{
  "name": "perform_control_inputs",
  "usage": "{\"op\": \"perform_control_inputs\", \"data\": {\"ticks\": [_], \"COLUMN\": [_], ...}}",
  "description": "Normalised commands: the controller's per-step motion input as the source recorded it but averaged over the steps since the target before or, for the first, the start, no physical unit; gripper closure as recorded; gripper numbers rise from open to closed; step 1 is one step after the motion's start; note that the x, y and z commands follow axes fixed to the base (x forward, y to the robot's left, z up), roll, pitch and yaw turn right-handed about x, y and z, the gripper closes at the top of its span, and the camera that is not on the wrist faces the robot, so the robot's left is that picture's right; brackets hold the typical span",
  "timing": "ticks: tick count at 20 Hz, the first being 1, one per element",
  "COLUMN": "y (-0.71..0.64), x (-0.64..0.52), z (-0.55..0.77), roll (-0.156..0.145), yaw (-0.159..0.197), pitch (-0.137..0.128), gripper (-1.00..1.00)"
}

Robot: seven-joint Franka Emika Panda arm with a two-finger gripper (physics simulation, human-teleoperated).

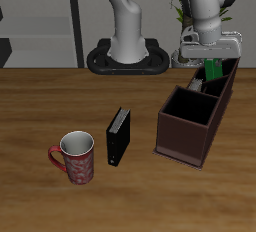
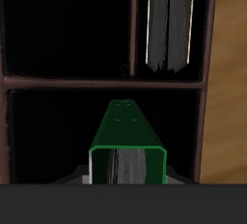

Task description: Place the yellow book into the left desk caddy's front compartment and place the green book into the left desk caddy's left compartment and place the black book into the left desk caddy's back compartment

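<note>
At the near end of the bench [image 1: 30, 126] you have a red patterned mug [image 1: 76, 158] standing upright with its handle turned away from the caddy. Just beside it, a little farther back, the black book [image 1: 118, 136] stands upright on the wood, apart from the mug and well clear of the box.

Next comes the left desk caddy [image 1: 190, 124], its large square section nearest the black book and its smaller sections running back toward the plant [image 1: 183, 4] (only some green leaves show behind the arm).

Your claw [image 1: 211, 61] hangs over the caddy's far sections, pinching the green book [image 1: 212, 72], which pokes down just above or into the box there; from outside you cannot tell which section it is over. From the wrist, the green book [image 2: 125, 143] is held end-on between the fingers, over a dark compartment of the caddy [image 2: 106, 86]. Across the divider, in the neighbouring narrow section, the yellow book [image 2: 174, 25] already stands on edge, pale page edges showing beside the caddy's wall.
</note>
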Motion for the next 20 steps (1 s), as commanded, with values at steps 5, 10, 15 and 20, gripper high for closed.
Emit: {"op": "perform_control_inputs", "data": {"ticks": [5,10,15,20], "y": [-0.11,-0.08,-0.13,-0.26], "x": [0.06,0.03,0.03,0.10], "z": [0.05,0.10,0.31,0.40], "roll": [-0.020,-0.016,-0.027,-0.057], "yaw": [-0.018,0.011,0.030,0.052], "pitch": [0.012,-0.009,-0.049,-0.061], "gripper": [-1.00,-1.00,-1.00,-1.00]}}
